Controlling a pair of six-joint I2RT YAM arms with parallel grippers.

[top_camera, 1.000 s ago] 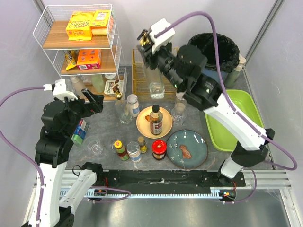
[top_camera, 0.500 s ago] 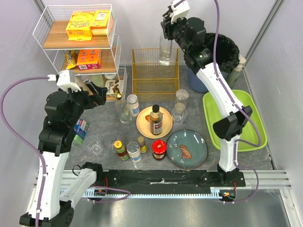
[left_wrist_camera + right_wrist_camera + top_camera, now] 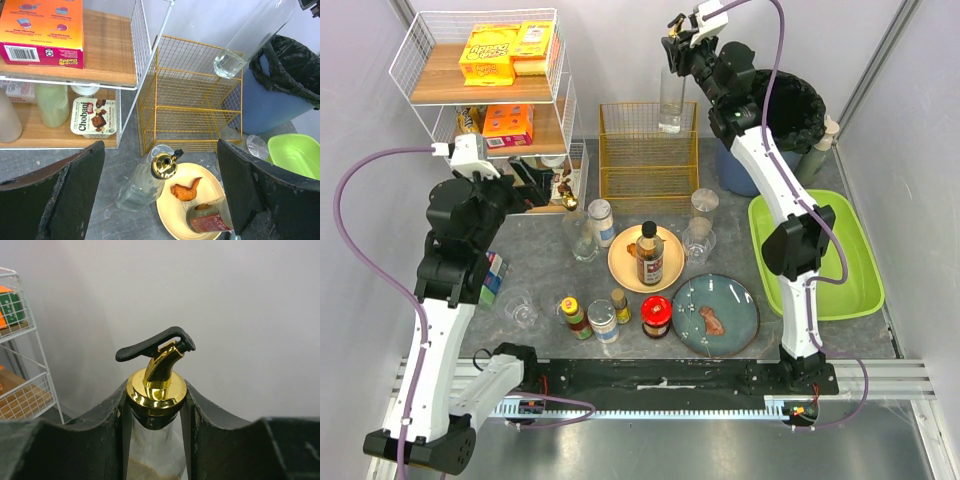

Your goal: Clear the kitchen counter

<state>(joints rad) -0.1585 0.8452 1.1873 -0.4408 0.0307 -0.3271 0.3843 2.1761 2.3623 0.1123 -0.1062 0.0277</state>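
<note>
The kitchen counter (image 3: pixel 545 280) is a dark grey mottled surface crowded with items. My right gripper (image 3: pixel 682 48) is raised high at the back, shut on the neck of a clear glass bottle (image 3: pixel 671 103) with a gold pourer (image 3: pixel 156 388). The bottle hangs above the yellow wire rack (image 3: pixel 645 150). In the right wrist view both fingers (image 3: pixel 112 440) press its neck. My left gripper (image 3: pixel 533 178) is open over the counter's left back part. Below it, a second gold-topped glass bottle (image 3: pixel 145 187) stands next to a yellow plate (image 3: pixel 182 212), untouched.
On the counter are a sauce bottle (image 3: pixel 650 255), a blue plate (image 3: pixel 715 313) with food, spice jars (image 3: pixel 603 322), a red-lidded jar (image 3: pixel 656 314) and glasses (image 3: pixel 698 238). The white wire rack (image 3: pixel 485 100) stands back left. A black-lined bin (image 3: pixel 790 105) and lime-green tray (image 3: pixel 820 255) are right.
My right arm has swung down and back to the right, bringing the glass bottle above the yellow rack. My left arm has stretched further toward the white rack.
</note>
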